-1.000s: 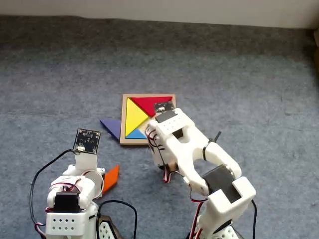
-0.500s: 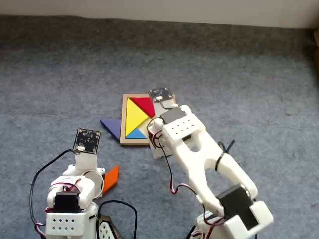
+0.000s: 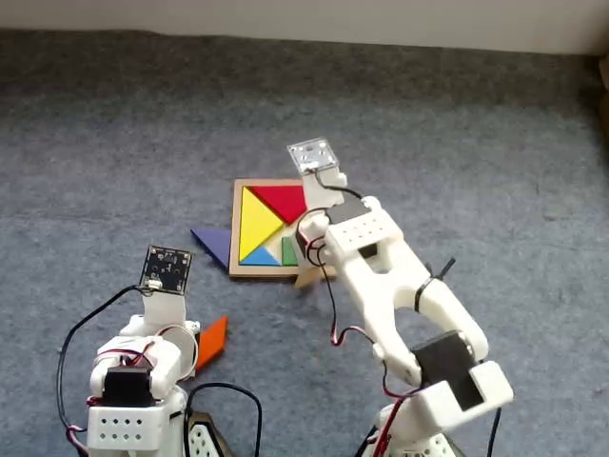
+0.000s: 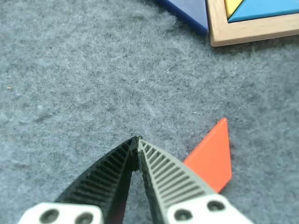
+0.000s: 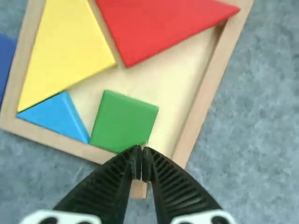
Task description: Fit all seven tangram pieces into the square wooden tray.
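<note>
In square wooden tray [image 3: 235, 228]: yellow triangle [image 3: 255, 224] at 9 o'clock, red triangle [image 3: 283, 198] at 12, light-blue triangle [image 3: 262, 257] at 7, green square [image 3: 289, 251] at 6. Outside at 8 o'clock: navy piece [image 3: 214, 243] against rim; farther out, orange piece [image 3: 212, 340], partly hidden behind left arm. Left gripper with jaws closed, empty; right gripper closed on a wood-coloured piece.

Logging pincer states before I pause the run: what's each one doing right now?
Left pincer: closed, holding nothing.
Right pincer: closed, holding a wood-coloured piece.

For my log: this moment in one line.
in tray: red, yellow, blue, green pieces | outside: orange, navy | left tool shut | right tool shut on wood-coloured piece
</note>
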`<state>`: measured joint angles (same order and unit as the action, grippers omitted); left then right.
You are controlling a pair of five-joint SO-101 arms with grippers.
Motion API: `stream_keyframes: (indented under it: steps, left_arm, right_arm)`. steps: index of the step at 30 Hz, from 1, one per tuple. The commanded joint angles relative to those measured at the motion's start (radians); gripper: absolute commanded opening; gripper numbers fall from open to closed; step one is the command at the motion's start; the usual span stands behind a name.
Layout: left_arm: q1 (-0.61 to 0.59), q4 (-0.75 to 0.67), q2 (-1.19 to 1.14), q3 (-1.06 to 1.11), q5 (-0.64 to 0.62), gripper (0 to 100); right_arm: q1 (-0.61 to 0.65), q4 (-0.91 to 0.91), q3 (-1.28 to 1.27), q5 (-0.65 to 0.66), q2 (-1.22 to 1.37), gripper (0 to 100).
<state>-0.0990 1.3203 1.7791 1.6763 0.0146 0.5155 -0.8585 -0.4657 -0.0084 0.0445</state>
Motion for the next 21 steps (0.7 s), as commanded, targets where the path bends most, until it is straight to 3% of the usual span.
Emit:
stream_keyframes:
  steps: [1,7,13,21]
  left_arm:
    - [-0.010,0.006,0.041,0.019,0.005,1]
    - [-0.010,0.006,0.041,0.019,0.005,1]
    - [-0.010,0.006,0.041,0.019,0.005,1]
    - [-0.010,0.006,0.041,0.019,0.005,1]
  right_arm:
    - [-0.042,0.084,0.056,0.021,0.042,1.9]
    - [-0.068,0.074,0.168,0.032,0.096,2.4]
    - [-0.036,-0.108,0.242,0.031,0.038,7.5]
    - [-0.031,-0.217,0.243,0.029,-0.030,9.8]
